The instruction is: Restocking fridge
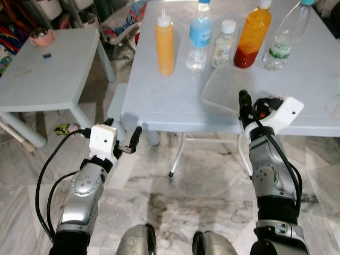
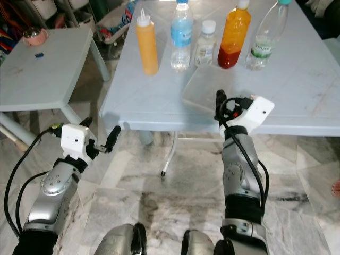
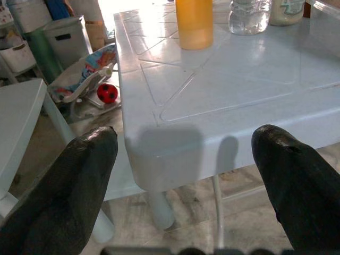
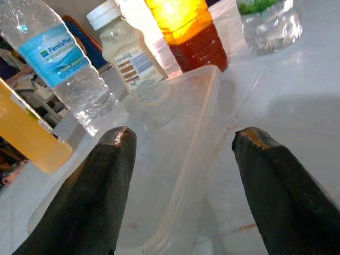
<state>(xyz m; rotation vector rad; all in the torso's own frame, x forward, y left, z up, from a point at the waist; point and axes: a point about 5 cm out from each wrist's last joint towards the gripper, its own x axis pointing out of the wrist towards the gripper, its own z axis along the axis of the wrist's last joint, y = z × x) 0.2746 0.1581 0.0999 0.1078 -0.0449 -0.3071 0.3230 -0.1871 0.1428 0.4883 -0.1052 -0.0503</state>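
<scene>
Nearest, the left gripper (image 1: 133, 141) hangs in front of the near left corner of the white table (image 1: 159, 101), a little above its top, with its fingers (image 3: 79, 180) spread wide and nothing between them. The right gripper (image 4: 180, 175) is raised at the table's near edge, its fingers (image 4: 271, 180) also spread apart, either side of the near end of a clear plastic box (image 1: 228, 87) without pinching it. That box lies flat on the table, just in front of the row of bottles. Behind it, from left to right, stand a yellow squeeze bottle (image 1: 164, 45), a water bottle with a blue label (image 1: 200, 36), a small white-capped bottle (image 1: 223, 45), an orange and red juice bottle (image 1: 253, 37) and a clear bottle with a green label (image 1: 284, 40). Off to the left sits a lower white side table (image 1: 48, 74) with a pink bowl (image 1: 41, 36) at its far end. The floor (image 1: 202, 186) is grey marbled tile
</scene>
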